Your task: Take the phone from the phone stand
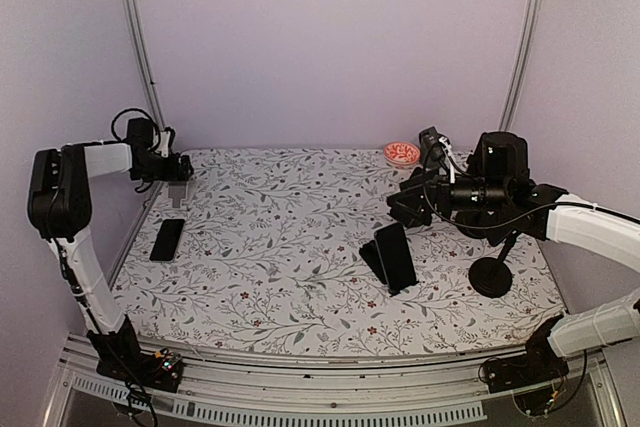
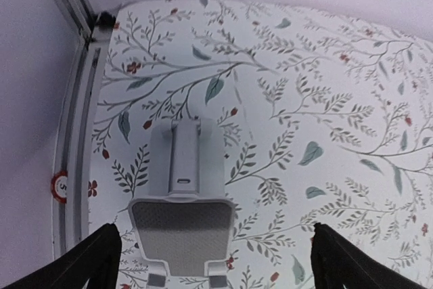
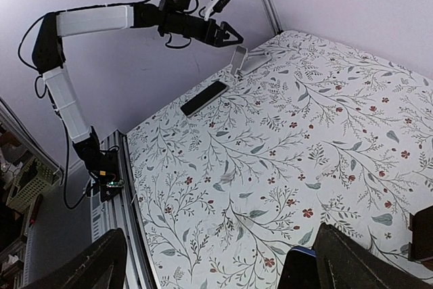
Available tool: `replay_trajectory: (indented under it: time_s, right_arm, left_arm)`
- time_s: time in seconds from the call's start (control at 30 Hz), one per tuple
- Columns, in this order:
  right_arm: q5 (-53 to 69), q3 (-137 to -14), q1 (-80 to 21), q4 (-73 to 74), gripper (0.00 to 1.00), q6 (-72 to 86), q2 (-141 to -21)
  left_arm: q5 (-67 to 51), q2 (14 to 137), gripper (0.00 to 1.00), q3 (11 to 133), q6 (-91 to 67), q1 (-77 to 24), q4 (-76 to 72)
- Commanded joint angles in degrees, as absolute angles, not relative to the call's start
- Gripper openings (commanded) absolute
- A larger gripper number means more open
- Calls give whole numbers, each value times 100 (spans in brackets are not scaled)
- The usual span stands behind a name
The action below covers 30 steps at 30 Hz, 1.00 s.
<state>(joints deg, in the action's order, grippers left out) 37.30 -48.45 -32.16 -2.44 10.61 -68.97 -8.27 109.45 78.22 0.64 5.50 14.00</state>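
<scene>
A black phone [image 1: 396,255] leans upright in a black stand [image 1: 372,259] at the middle right of the table. My right gripper [image 1: 406,209] hovers just behind and above it, open and empty. In the right wrist view [image 3: 223,270] the phone's top edge [image 3: 302,269] shows beside the right finger [image 3: 369,262]. A second black phone [image 1: 167,239] lies flat at the left, also in the right wrist view [image 3: 204,97]. A grey stand [image 1: 178,191] behind it is empty. My left gripper [image 1: 176,169] hangs open over that grey stand [image 2: 183,214], its fingers [image 2: 88,262] wide apart.
A small red bowl [image 1: 402,153] sits at the back right. A round black base [image 1: 490,276] stands on the table under the right arm. A metal rail [image 2: 71,140] runs along the table's left edge. A purple wall stands behind.
</scene>
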Motion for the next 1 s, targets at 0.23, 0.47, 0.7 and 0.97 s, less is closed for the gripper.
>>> replay_trajectory:
  time_s: [0.23,0.47,0.7,0.97]
  right_arm:
    - [3811,-4975,-3186,64,99,976,-6627]
    - [3777,-5011,-3184,179,99,994,-6553]
    - [3759,-5063,-3182,364,99,890,-6526]
    - [3804,-5191,-3182,461,99,788,-6617]
  left_arm:
    - [-1386,9008,93,6477,159,-1311,104]
    - [-928,8994,87,5513,-569,-3312,-924]
    - [-901,10135,77,5213,-1043,-4544,-2162]
    - [-971,11655,64,6145,-765,-5098,-2556]
